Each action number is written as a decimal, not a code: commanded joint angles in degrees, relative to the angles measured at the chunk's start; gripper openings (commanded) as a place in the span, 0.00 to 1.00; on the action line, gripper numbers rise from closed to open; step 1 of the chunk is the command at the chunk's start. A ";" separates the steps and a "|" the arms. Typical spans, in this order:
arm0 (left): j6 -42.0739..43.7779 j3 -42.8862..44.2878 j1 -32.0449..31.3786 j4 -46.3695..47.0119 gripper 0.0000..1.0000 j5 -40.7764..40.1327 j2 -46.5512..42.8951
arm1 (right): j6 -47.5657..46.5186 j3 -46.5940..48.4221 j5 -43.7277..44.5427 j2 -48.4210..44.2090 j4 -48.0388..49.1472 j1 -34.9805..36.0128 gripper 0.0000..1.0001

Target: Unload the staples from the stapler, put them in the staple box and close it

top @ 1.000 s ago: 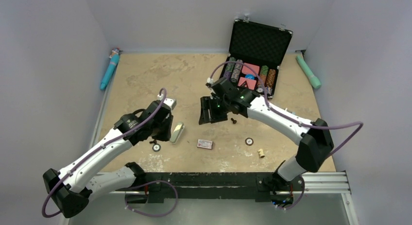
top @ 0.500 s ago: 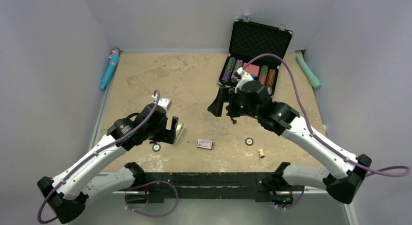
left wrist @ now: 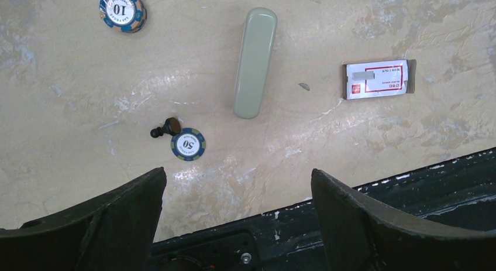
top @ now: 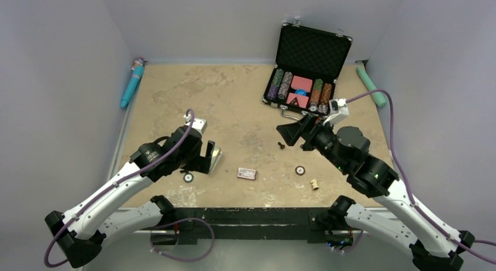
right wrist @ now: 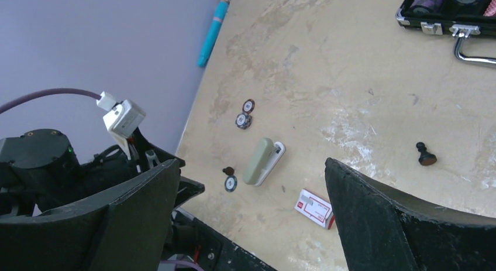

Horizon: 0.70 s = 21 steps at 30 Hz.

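The stapler (top: 215, 158), sage green on a white base, lies on the table left of centre; it also shows in the left wrist view (left wrist: 255, 61) and the right wrist view (right wrist: 260, 160). A tiny grey strip, the staples (left wrist: 304, 86), lies loose on the table between the stapler and the red-and-white box (left wrist: 379, 79). My left gripper (top: 206, 157) hovers just left of the stapler, open and empty (left wrist: 238, 177). My right gripper (top: 295, 136) hangs open and empty right of centre, well apart from the stapler (right wrist: 251, 163).
An open black poker case (top: 304, 78) with chips stands at the back right. Loose chips (top: 188, 177) (top: 300, 170), a black pawn (top: 281, 146) and a small cork piece (top: 314, 184) lie on the table. Teal tubes lie along both side walls (top: 132, 82) (top: 372, 86).
Both grippers have opened. The left one stayed beside the stapler. The right arm swung back to the right, away from the table's middle.
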 commanded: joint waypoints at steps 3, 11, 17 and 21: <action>-0.99 0.27 -0.17 0.08 0.96 -0.78 -0.12 | 4.06 -5.75 -0.52 -5.04 2.04 -0.03 0.99; -0.99 0.13 -0.18 0.64 0.95 -0.07 -0.29 | 9.41 -12.97 -1.88 -13.38 1.71 0.03 0.99; -0.80 0.09 -0.20 0.73 0.95 0.07 -0.09 | 9.80 -13.72 -2.14 -15.20 0.64 0.01 0.99; -0.84 0.21 -0.18 0.56 0.95 -0.40 -0.13 | 10.22 -14.08 -2.24 -15.89 0.30 0.02 0.99</action>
